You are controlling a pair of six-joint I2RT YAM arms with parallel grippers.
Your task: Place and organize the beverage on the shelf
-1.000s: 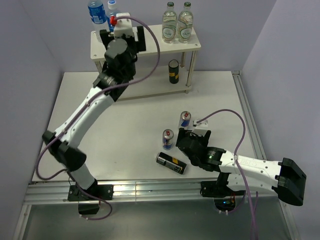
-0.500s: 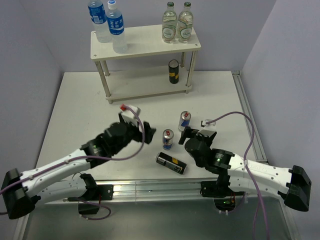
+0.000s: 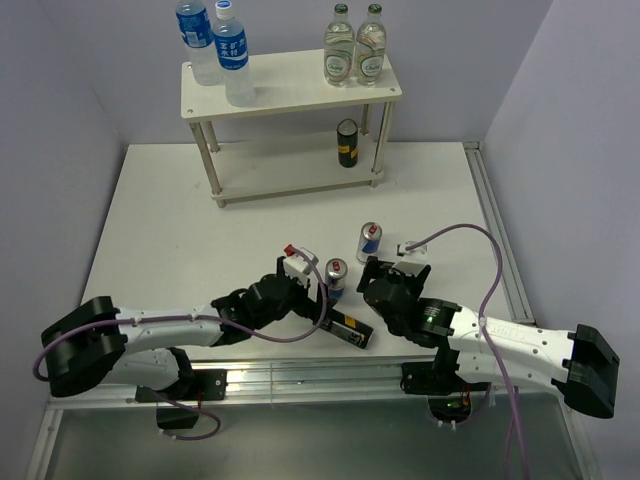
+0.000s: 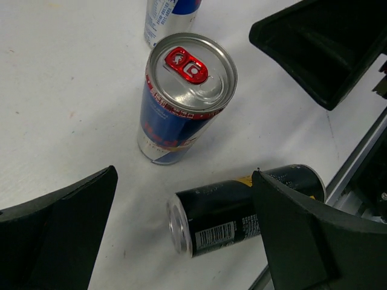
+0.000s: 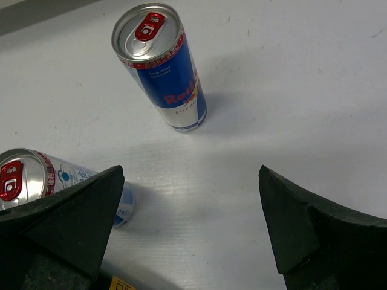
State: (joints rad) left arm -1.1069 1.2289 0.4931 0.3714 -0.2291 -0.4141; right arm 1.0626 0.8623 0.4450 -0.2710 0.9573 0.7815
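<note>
Shelf (image 3: pixel 300 88): it is standing at the far side of the counter (image 3: pixel 180 220). On its top board you are seeing two water bottles (image 3: pixel 230 62) with blue labels standing at the left end. Two green-capped bottles (image 3: pixel 355 52) are standing at the right end. An upright dark can (image 3: pixel 347 143) is sitting on the lower board, toward the right.

Counter stock, near the arms: two blue-and-silver cans are standing upright, the near can (image 4: pixel 181 103) and the far can (image 5: pixel 162 66), close together but not touching. A lying dark can (image 4: pixel 242 211) is resting on its side just beside the near can, toward the arm bases.

Left pincer (image 4: pixel 184 175): your left arm is reaching low across the counter. Its jaws are gaping wide and holding nothing, hovering over the near can and the lying dark can.

Right pincer (image 5: pixel 190 172): its jaws are likewise spreading wide and empty, facing the far can, with the near can showing beside its left finger.
</note>
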